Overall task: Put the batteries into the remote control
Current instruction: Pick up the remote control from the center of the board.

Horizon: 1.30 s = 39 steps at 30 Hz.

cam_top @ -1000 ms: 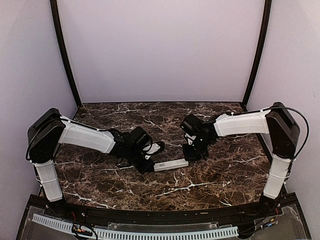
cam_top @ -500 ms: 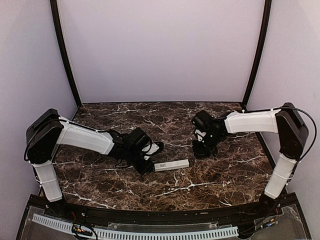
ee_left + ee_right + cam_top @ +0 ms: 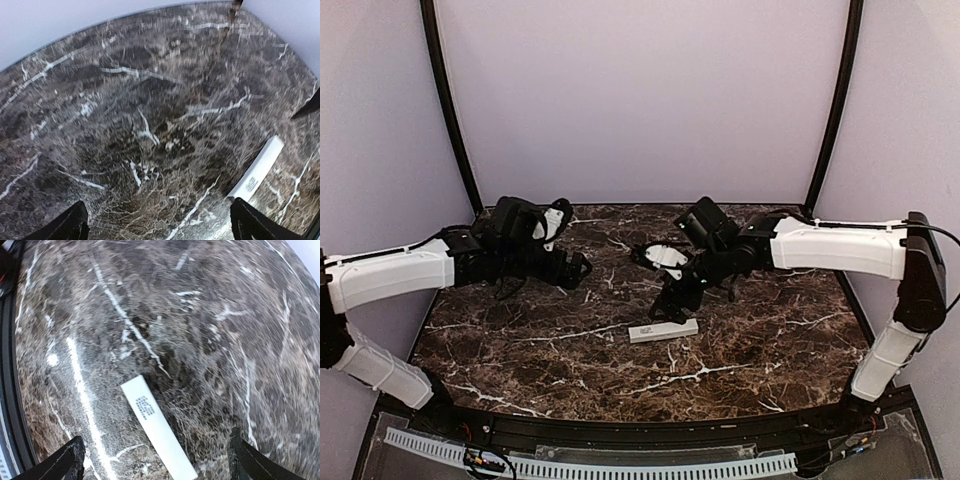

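Walls: pale lilac, closing in the table at the back and on both sides.
Table: dark marble, bare all round the fingers, with a black rail along the near edge.
Left fingers: spread wide, empty, high over the left back part.
Right fingers: spread wide, empty, above the middle.
Remote control: flat on the table, just below the right fingers and well right of the left fingers. Its long axis runs left to right, the right end slightly farther back.
Print: small mark near the left end.
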Available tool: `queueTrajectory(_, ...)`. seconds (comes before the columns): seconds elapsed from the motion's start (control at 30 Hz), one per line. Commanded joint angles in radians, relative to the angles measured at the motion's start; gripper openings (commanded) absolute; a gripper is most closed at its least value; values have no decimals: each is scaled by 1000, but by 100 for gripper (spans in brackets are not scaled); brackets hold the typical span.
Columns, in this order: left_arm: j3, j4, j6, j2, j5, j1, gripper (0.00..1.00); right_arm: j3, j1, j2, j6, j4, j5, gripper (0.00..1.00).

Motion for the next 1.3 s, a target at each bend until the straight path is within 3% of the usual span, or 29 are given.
queueTrajectory(0.0,-45,63,-16,-99,-58,5,99,88,15,121,-351,-1,-145,96)
queueTrajectory(0.37,-24,37,-13,-88,-14,44,99,284,55,404,-464,-150,-119,90)
queueTrajectory(0.8,-15,41,-14,-64,17,48,99,278,86,445,-455,-163,-79,77)
queueTrajectory(1.27,-26,49,-11,-72,28,49,99,313,95,451,-433,-175,-29,20)
